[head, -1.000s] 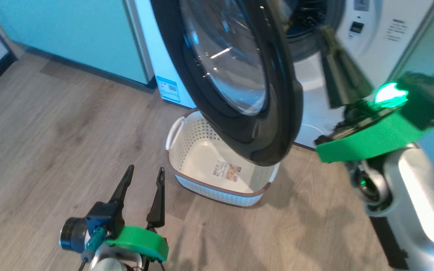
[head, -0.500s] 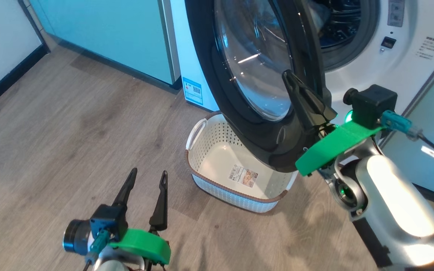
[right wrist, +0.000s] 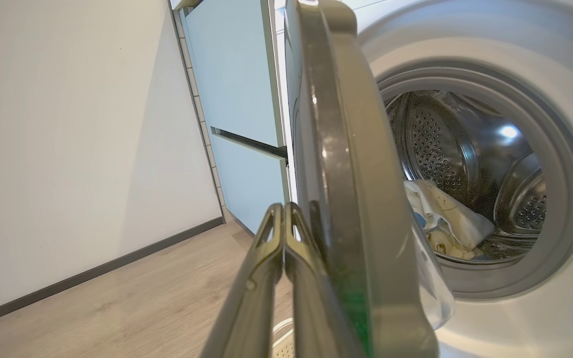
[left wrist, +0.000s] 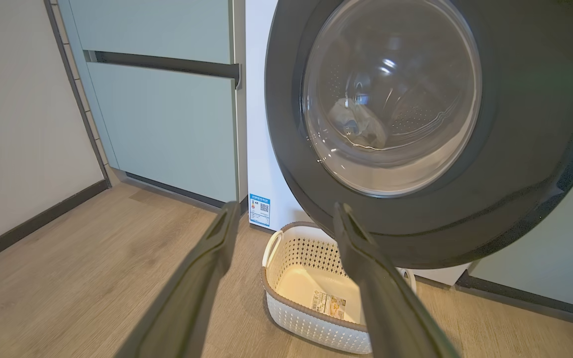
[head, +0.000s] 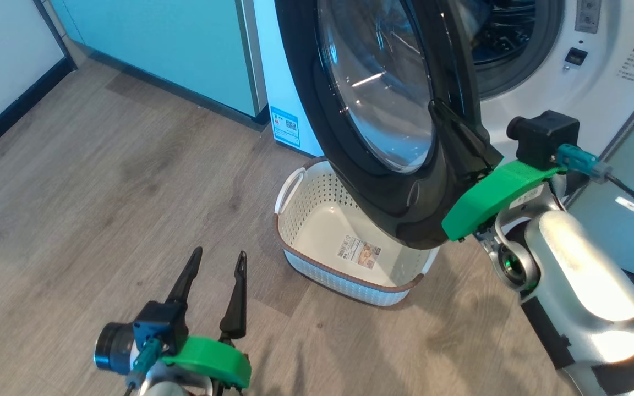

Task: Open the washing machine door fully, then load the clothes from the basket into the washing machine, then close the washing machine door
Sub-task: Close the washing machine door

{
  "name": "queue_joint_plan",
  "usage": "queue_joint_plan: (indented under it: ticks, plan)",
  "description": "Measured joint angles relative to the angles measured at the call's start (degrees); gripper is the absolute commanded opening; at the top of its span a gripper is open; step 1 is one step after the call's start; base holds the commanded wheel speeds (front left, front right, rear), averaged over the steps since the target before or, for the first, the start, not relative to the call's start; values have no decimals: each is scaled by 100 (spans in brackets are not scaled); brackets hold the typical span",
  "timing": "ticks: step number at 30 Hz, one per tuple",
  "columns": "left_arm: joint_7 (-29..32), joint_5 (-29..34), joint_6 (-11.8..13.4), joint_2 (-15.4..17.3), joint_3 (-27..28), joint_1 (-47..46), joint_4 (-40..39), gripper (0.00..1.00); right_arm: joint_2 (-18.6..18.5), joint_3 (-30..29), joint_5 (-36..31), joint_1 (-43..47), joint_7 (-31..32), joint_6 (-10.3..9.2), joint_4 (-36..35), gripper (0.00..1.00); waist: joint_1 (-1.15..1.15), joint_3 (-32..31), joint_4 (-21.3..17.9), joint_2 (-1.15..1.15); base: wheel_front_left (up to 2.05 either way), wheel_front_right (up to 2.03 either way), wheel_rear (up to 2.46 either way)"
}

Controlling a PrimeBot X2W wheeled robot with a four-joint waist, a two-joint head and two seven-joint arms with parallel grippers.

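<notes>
The right claw [right wrist: 284, 209], clenched and empty, has come down to the outer edge of the washing machine door [head: 350, 181]. The clothes [right wrist: 445, 223] lie in the washing machine [head: 548, 93] and the basket [head: 317, 192] is bare, so closing is likely next. The left claw [head: 220, 253] hangs open.

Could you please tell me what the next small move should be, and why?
Probably push the washing machine door shut: the basket is empty, the clothes lie in the drum, and the shut right end effector sits at the door's outer rim.
</notes>
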Motion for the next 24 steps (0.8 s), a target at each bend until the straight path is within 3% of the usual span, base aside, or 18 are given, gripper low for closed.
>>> queue_joint_plan:
  ticks: [12, 24]
  plan:
    - [-16, -15, 42, 8, -22, -32, 30, 100, 1, -20, 8, -143, -25, 0, 330, 0, 0, 49, -50, 0, 0, 0, 0]
    - [-64, 12, 93, 14, -40, -125, 31, 100, 2, -407, -159, -331, -20, 1, 472, 0, 0, 183, -132, 0, 0, 0, 0]
